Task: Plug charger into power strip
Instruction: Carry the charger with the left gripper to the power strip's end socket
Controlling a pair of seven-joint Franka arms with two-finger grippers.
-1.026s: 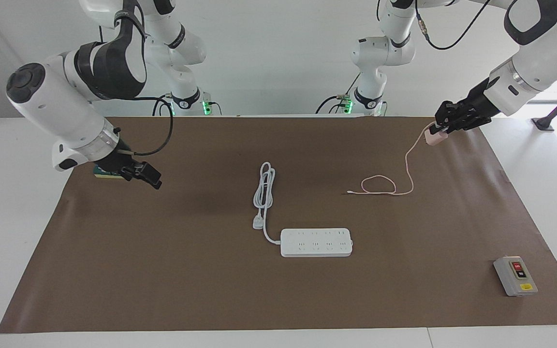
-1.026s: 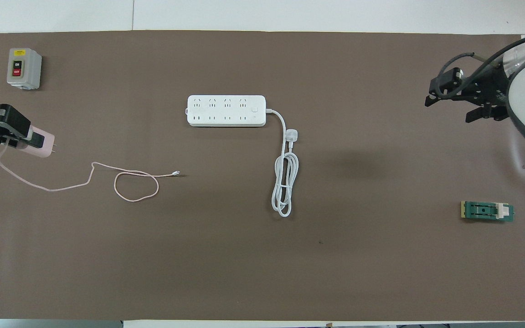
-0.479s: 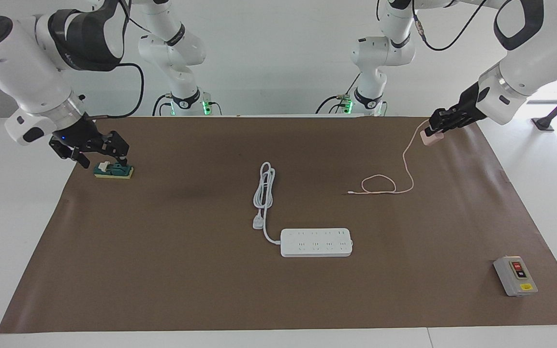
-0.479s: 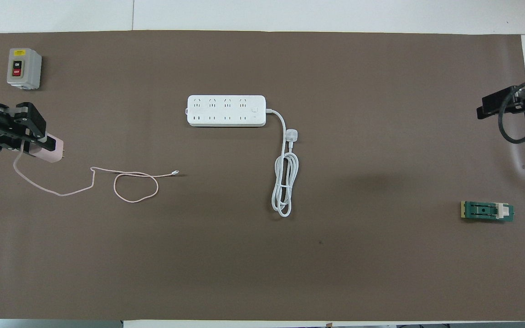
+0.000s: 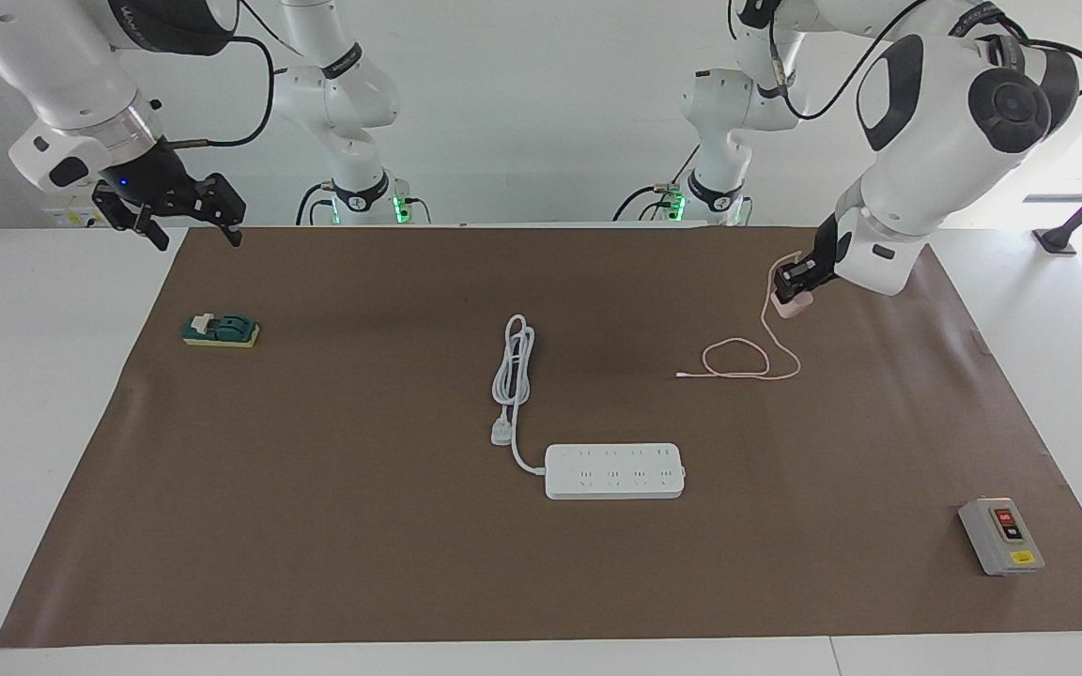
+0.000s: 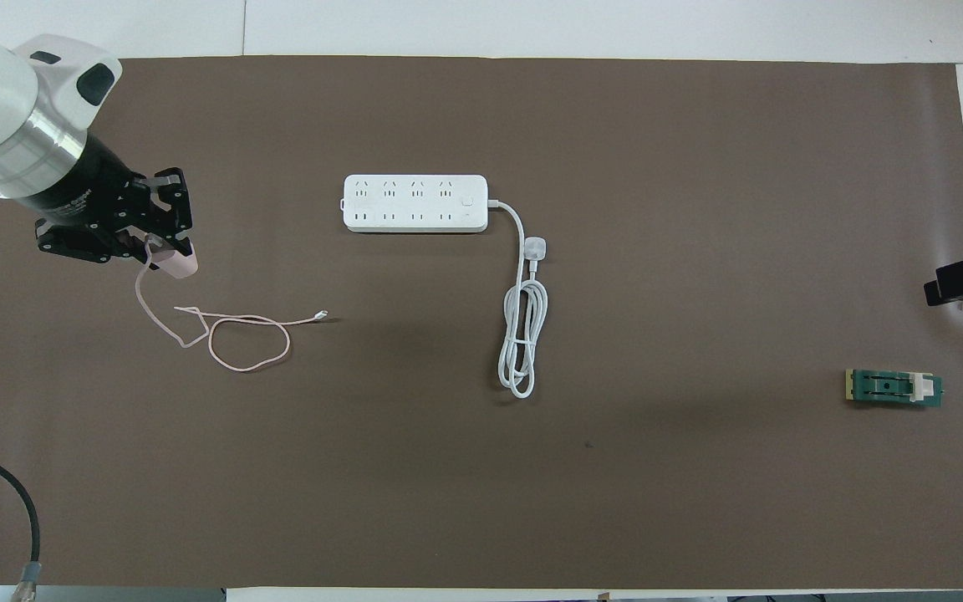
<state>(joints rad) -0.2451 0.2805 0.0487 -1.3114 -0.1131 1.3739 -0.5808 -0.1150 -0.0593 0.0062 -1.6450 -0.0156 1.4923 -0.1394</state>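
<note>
The left gripper [image 5: 796, 284] has its fingers pinched on the charger [image 5: 791, 305], held in the air over the left arm's end of the tabletop [image 5: 363, 563]; the pink cable [image 5: 738, 360] trails down into a loop on the brown mat. Bare mat separates that loop from the power strip [image 5: 614, 470], which lies mid-tabletop with its cord coiled beside it. The right gripper [image 5: 186, 221], fingers spread, hangs over the tabletop's edge at the right arm's end.
</note>
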